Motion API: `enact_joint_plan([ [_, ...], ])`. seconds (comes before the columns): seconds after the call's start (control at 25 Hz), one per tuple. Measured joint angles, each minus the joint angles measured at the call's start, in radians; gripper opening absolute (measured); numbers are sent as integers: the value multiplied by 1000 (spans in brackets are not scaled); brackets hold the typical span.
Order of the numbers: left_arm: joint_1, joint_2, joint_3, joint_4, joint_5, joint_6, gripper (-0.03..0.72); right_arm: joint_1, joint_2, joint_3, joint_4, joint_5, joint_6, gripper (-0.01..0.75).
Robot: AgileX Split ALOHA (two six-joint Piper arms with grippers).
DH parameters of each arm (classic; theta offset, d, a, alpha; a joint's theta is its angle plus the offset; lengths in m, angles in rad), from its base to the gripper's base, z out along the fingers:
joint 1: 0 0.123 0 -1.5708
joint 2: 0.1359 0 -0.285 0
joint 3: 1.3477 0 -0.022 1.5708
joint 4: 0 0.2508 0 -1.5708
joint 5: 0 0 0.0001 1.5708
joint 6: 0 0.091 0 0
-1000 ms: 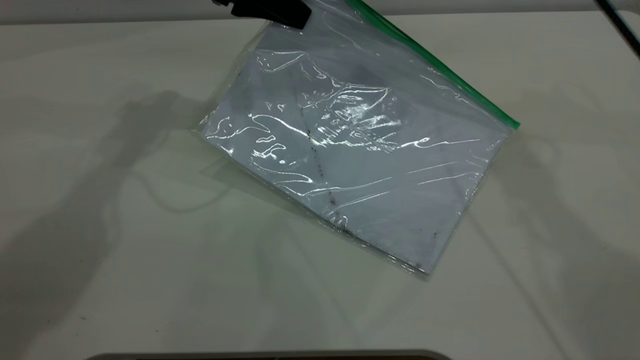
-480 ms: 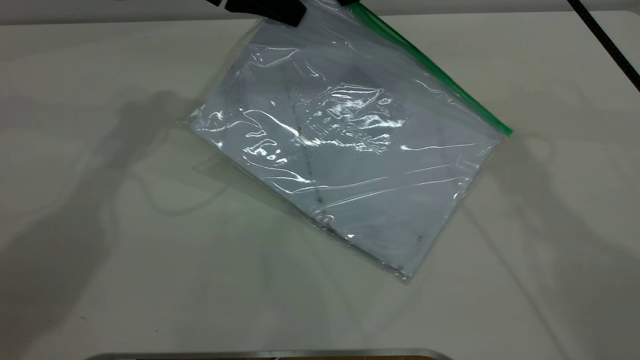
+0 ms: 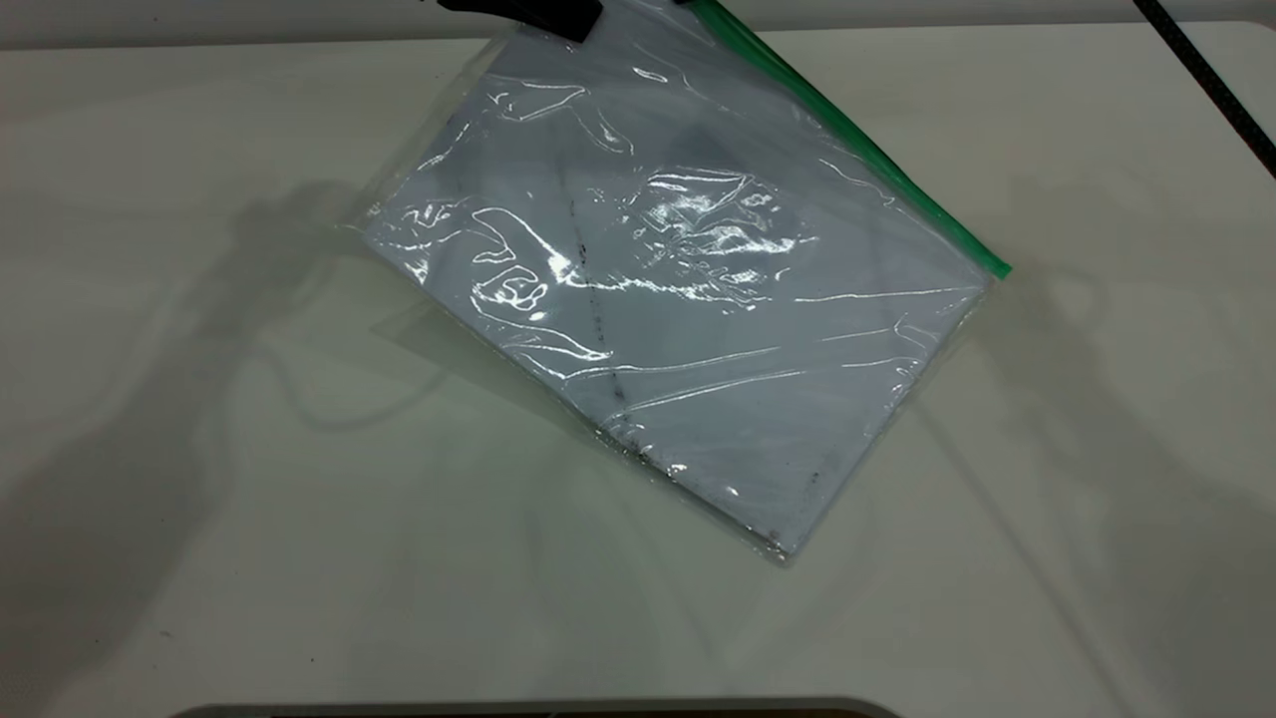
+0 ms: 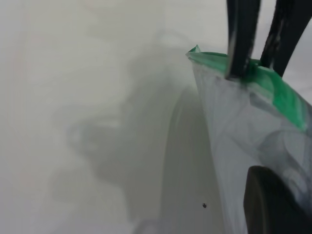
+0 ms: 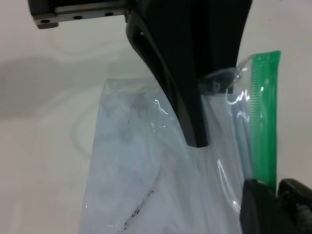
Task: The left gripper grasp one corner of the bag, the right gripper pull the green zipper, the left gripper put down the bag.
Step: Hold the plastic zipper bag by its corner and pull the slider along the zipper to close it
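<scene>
From outside we see the left gripper [image 3: 543,12] pinching the bag [image 3: 678,279] corner, lifted. The right wrist view adds the right gripper [image 5: 275,195] clamped on the green zipper [image 5: 263,117].

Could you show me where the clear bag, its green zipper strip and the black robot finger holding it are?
bag [image 3: 688,299], exterior view, middle of the clear front.
green zipper [image 3: 877,165], exterior view, midway along the strip.
left gripper [image 3: 553,14], exterior view, black finger tip on the bag's top corner.

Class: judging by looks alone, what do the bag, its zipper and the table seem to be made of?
Bag: thin clear plastic, glossy; it crinkles and glints.
Zipper: opaque bright green plastic, probably stiffer; runs straight.
Table: smooth matte off-white top, perhaps laminate; material uncertain.
</scene>
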Motion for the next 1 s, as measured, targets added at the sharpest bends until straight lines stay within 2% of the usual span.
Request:
enact_joint_plan([
  [0.64, 0, -3, 1, -12, -19, 31, 53, -3, 37, -9, -25, -18, -22, 35],
  [1.0, 13, -30, 1, -78, -26, 54, 53, -73, 74, -11, -9, 24, -18, 35],
])
